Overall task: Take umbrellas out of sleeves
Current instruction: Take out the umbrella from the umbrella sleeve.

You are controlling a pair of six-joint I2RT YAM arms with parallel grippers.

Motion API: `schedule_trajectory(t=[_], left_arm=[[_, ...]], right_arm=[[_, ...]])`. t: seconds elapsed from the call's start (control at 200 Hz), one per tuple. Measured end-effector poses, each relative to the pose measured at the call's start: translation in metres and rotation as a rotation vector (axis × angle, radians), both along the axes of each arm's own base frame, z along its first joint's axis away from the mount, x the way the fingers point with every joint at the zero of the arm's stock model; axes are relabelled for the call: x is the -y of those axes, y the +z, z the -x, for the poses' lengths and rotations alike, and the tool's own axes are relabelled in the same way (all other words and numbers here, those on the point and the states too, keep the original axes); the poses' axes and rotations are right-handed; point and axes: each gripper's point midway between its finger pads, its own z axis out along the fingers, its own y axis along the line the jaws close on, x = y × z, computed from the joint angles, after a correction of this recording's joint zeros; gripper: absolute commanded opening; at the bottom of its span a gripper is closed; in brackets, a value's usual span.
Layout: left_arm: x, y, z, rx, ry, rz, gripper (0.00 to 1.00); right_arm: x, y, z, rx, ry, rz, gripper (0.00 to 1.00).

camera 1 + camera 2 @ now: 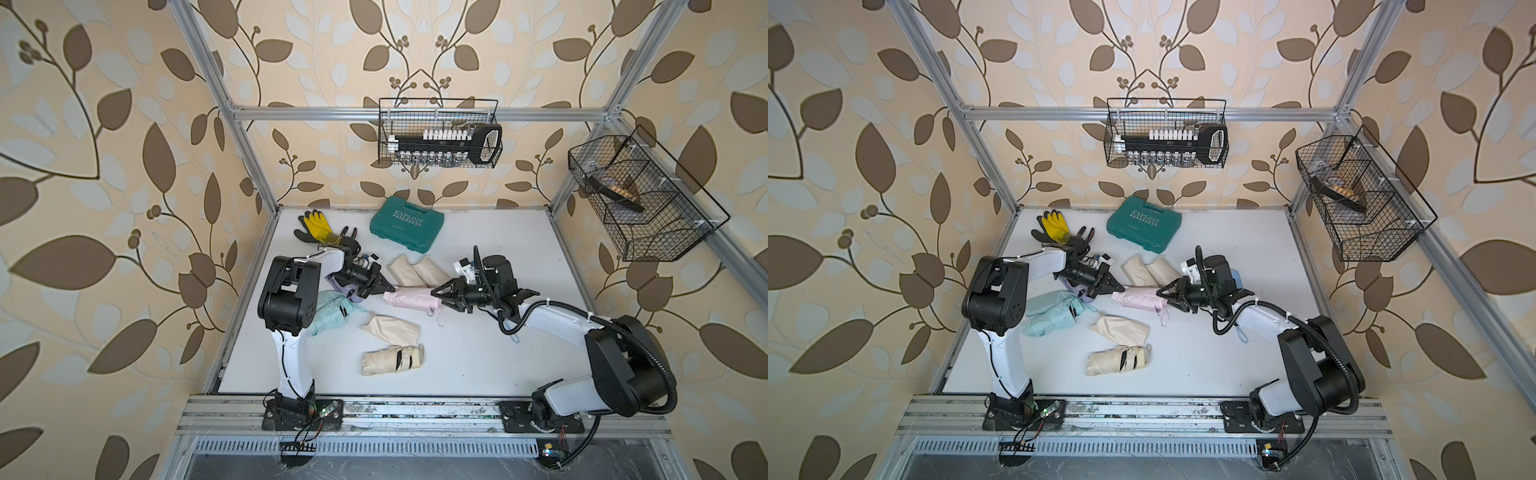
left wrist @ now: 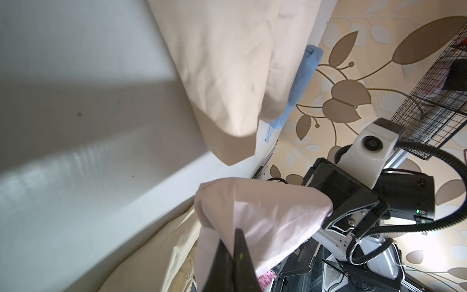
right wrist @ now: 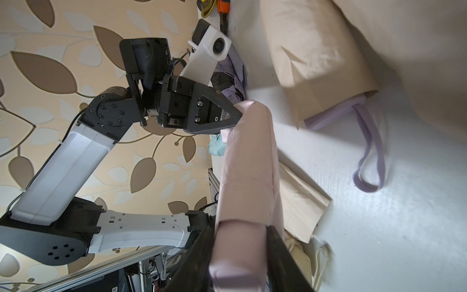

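Note:
A pink sleeve (image 1: 409, 298) (image 1: 1136, 300) with its umbrella inside hangs level between my two grippers at mid-table. My left gripper (image 1: 390, 288) (image 2: 233, 232) is shut on the pinched fabric of the sleeve's closed end (image 2: 265, 209). At the other end my right gripper (image 1: 435, 293) (image 3: 240, 228) has its jaws against both sides of the pink umbrella's stubby handle (image 3: 237, 252), which sticks out of the sleeve (image 3: 249, 164). A bare cream umbrella (image 1: 392, 360) with black straps lies near the front, with a flat cream sleeve (image 1: 392, 328) behind it.
Two cream sleeved bundles (image 1: 417, 271) lie just behind the pink one; a lilac handle and loop (image 3: 369, 156) poke from one. Mint fabric (image 1: 332, 311) sits by the left arm. A green case (image 1: 407, 224) and gloves (image 1: 318, 226) are at the back. Wire baskets (image 1: 440, 133) (image 1: 640, 195) hang above.

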Motion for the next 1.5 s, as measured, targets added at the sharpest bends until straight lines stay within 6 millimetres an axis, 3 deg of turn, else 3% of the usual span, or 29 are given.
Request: schedule_trajectory(t=[0.235, 0.605, 0.825, 1.11, 1.499], left_arm=[[-0.003, 0.0, 0.0, 0.001, 0.007, -0.003, 0.0], [-0.003, 0.006, -0.001, 0.021, 0.012, -0.01, 0.0], [-0.007, 0.007, -0.001, 0.017, 0.02, -0.017, 0.0], [-0.028, 0.012, -0.008, 0.01, 0.067, 0.0, 0.0], [-0.027, 0.015, -0.007, 0.02, 0.061, 0.007, 0.0]], right_arm=[[-0.001, 0.001, 0.002, -0.003, 0.01, -0.006, 0.23], [0.002, -0.007, 0.007, -0.014, 0.027, 0.024, 0.16], [0.006, -0.005, 0.014, -0.01, 0.046, 0.033, 0.15], [0.009, 0.003, 0.02, 0.005, 0.059, 0.024, 0.15], [0.011, 0.008, 0.024, 0.01, 0.064, 0.017, 0.14]])
